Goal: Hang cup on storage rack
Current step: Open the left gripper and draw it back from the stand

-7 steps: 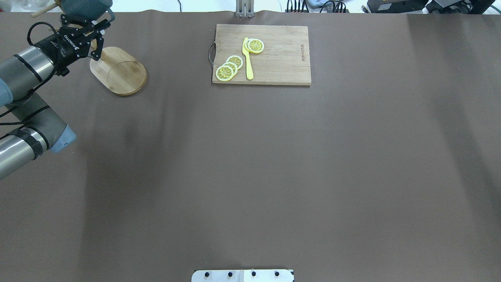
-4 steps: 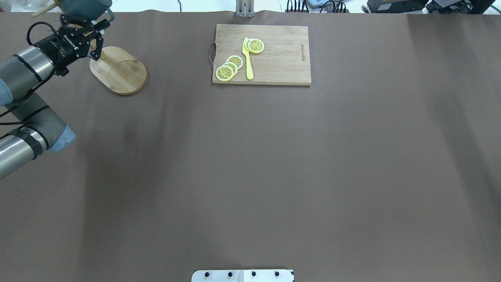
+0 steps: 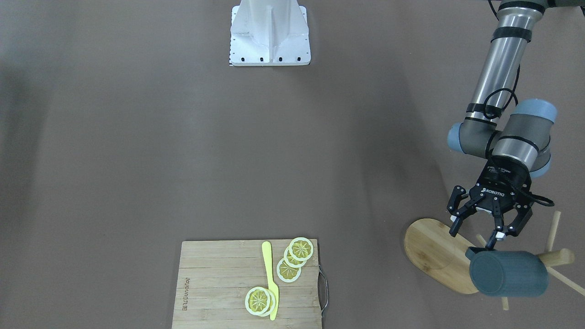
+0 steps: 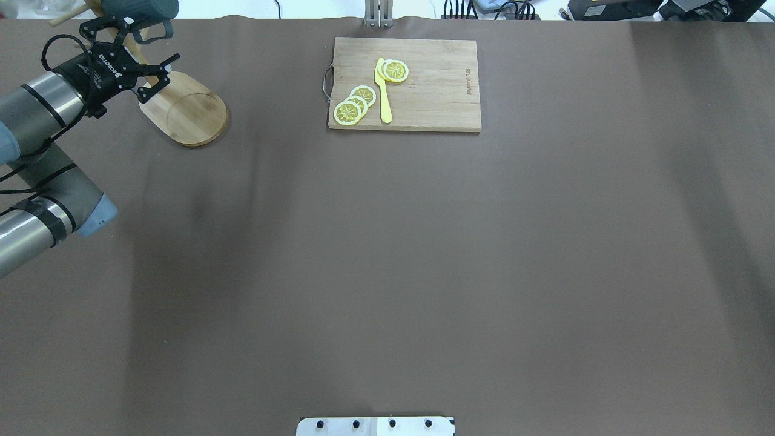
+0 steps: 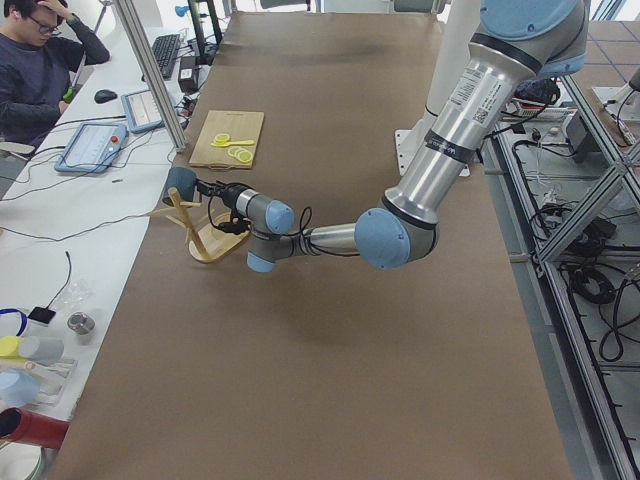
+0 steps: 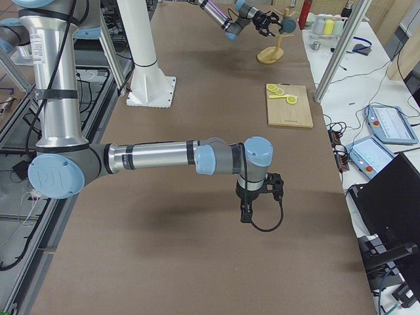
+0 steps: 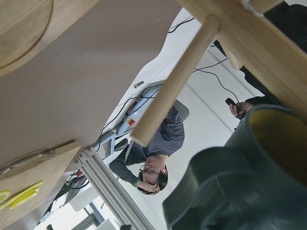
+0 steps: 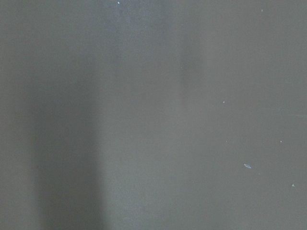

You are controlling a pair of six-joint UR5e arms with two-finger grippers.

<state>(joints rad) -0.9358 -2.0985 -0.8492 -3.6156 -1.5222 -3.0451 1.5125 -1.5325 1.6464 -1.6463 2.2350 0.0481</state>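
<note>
The dark teal cup (image 3: 509, 273) hangs on its side on a peg of the bamboo storage rack (image 3: 434, 251), above the oval base. In the overhead view the cup (image 4: 136, 8) is at the far left top edge, over the rack base (image 4: 187, 112). My left gripper (image 3: 475, 230) is open, its fingers spread just short of the cup and holding nothing; it also shows in the overhead view (image 4: 145, 51). The left wrist view shows the cup (image 7: 249, 191) close up, beside a rack peg (image 7: 172, 91). My right gripper (image 6: 258, 200) shows only in the exterior right view; it is open and empty.
A rectangular bamboo cutting board (image 4: 424, 103) with lemon slices (image 4: 354, 104) and a yellow knife (image 4: 382, 91) lies at the far middle. The robot's base plate (image 3: 269, 36) sits at the near edge. A seated operator (image 5: 40, 70) is beyond the table's far side.
My left gripper has opened and let go of the cup. The cup stays hanging on the rack's peg. The arm has barely moved.
</note>
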